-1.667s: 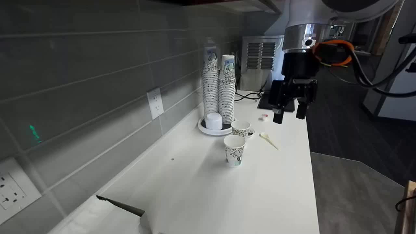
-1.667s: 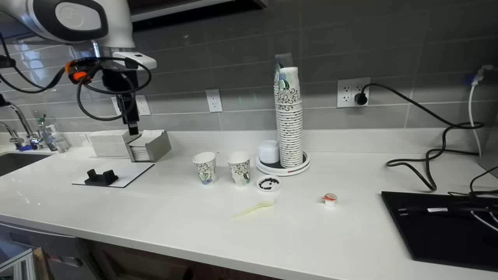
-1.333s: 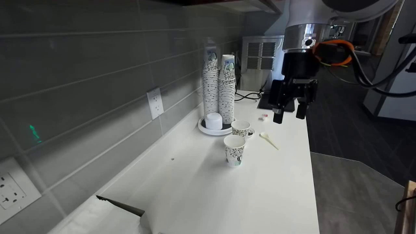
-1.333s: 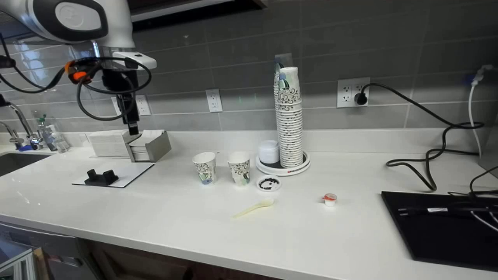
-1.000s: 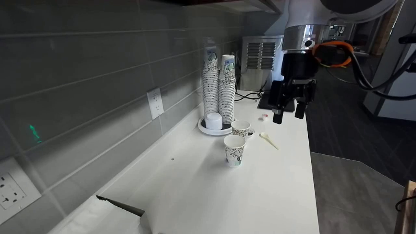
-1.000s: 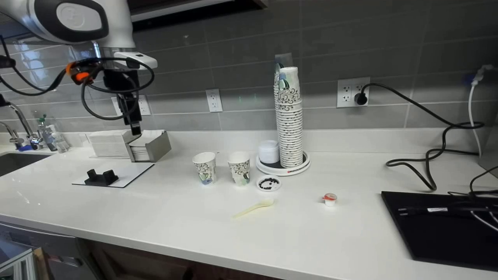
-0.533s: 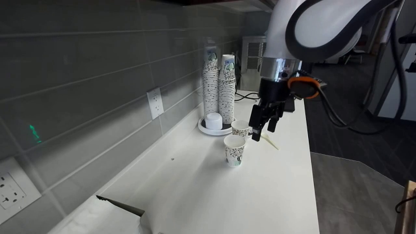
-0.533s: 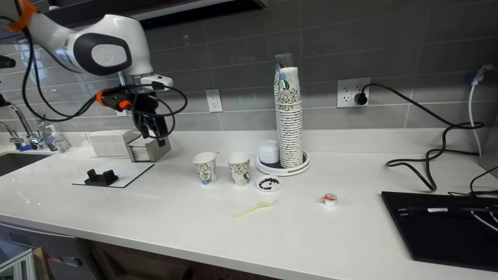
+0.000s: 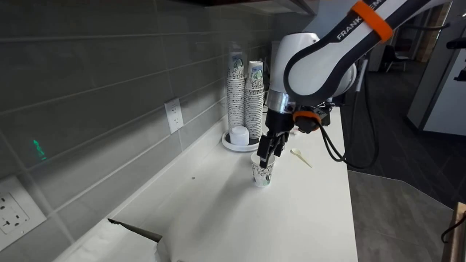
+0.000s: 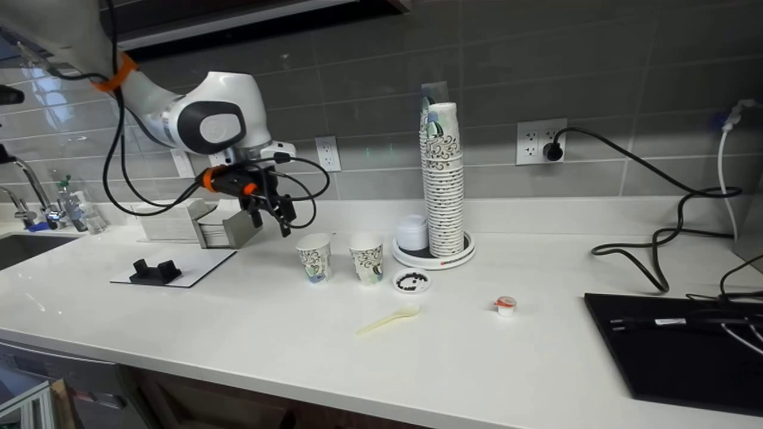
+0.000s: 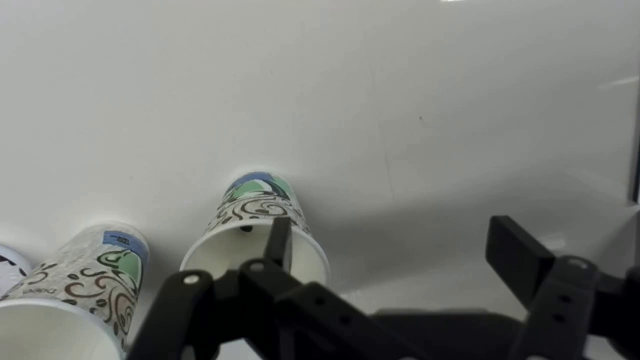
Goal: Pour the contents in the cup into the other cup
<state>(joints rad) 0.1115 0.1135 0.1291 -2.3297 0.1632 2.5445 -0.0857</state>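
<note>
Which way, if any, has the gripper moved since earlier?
Yes: in an exterior view, the gripper has moved down and rightward, from the middle of the napkin holder to its right edge.

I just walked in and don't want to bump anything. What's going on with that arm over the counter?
A robot arm has its jaws open, holding nothing, close to one patterned paper cup. A matching cup stands beside it on the counter. The job is to pour one into the other, but both are upright and no pouring is under way. I can't tell which gets emptied.
</note>
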